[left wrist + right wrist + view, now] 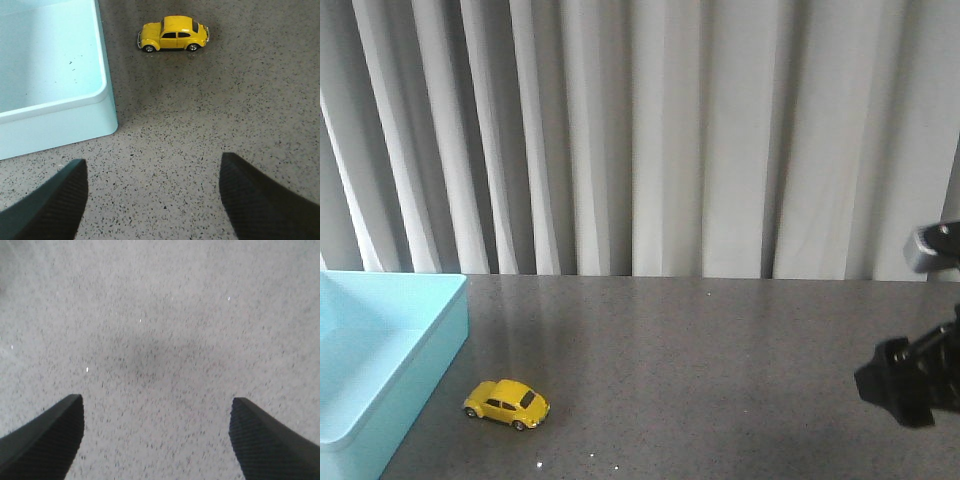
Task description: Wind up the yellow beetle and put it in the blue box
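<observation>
Yellow beetle [507, 403]: you see it on its wheels on the grey tabletop [720, 370], just beside the blue box [390, 350], not touching.
Blue box: sits at your left.
Left pincer [150, 200]: spread wide, holding nothing.
Right pincer [155, 440]: spread wide over bare tabletop, far from the car.

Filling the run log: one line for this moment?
yellow beetle: on table beside blue box | left gripper: open, empty | right gripper: open, empty
</observation>
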`<move>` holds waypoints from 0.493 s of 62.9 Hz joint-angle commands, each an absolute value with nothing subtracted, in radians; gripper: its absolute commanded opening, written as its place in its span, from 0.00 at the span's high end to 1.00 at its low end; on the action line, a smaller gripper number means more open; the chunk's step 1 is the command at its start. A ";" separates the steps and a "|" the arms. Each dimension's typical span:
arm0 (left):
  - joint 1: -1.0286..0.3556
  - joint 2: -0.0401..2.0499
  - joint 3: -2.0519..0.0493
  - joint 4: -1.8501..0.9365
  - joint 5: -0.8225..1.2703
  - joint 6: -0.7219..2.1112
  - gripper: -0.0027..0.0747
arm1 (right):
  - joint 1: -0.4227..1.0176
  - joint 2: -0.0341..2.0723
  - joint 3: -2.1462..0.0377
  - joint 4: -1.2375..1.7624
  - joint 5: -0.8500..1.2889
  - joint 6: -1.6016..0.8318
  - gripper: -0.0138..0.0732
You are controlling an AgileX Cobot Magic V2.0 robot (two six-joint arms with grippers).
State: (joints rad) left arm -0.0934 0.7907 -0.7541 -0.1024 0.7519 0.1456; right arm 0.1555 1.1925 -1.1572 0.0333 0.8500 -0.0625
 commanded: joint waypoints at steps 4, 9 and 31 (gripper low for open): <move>-0.093 0.791 -0.785 -0.138 0.679 0.144 0.29 | 0.156 1.047 -1.008 0.032 0.696 -0.053 0.18; -0.093 0.803 -0.788 -0.137 0.666 0.174 0.29 | 0.156 0.993 -0.935 0.029 0.673 -0.054 0.18; -0.093 1.085 -0.986 -0.227 0.647 0.518 0.29 | 0.156 0.903 -0.861 0.030 0.734 -0.061 0.18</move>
State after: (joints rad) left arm -0.0934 1.0065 -0.8900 -0.1815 0.7308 0.4126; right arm 0.1555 0.9179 -0.8353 0.0342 0.7687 -0.0567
